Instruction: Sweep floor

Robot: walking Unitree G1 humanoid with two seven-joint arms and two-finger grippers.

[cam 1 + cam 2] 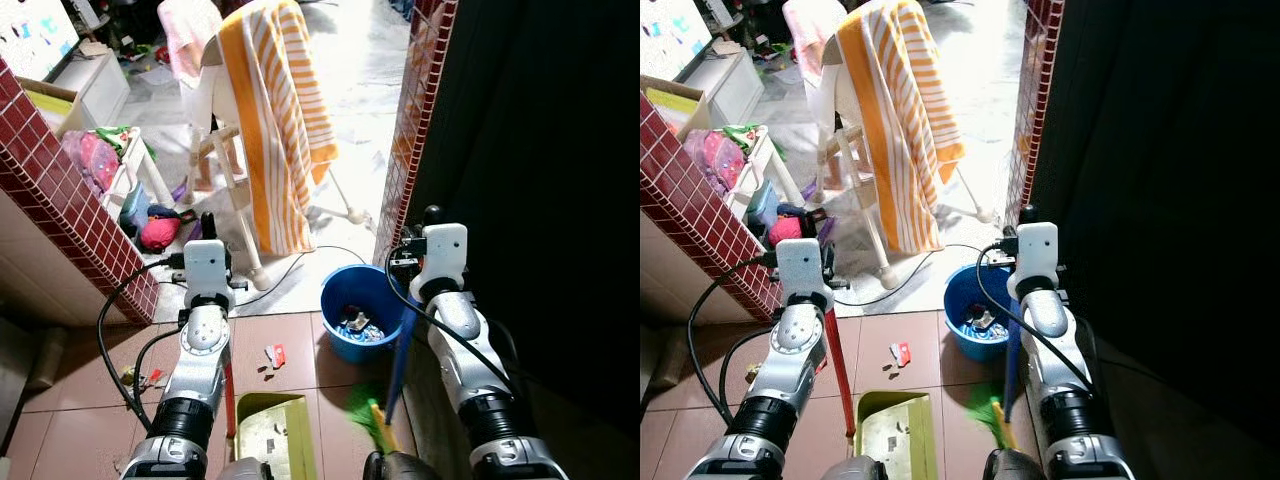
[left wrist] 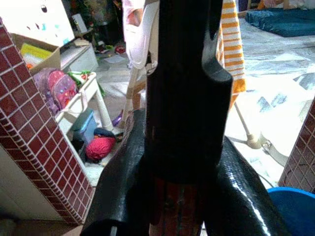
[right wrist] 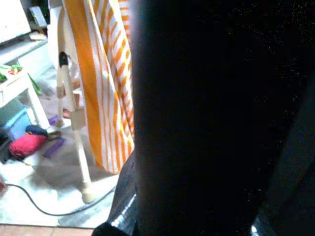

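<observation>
Dustpan (image 1: 272, 432) half cut off; broom (image 1: 372, 418) blurred

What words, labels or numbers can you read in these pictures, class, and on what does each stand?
None can be read.
White board at top left: coloured marks, too blurred.
Red scrap on the floor tiles: print too small.
Wrappers in the blue bucket: too small.

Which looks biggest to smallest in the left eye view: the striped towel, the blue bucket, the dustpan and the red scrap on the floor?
1. striped towel
2. blue bucket
3. dustpan, cut off by the frame edge and nearer the camera, so its rank against the bucket is unsure
4. red scrap
</observation>
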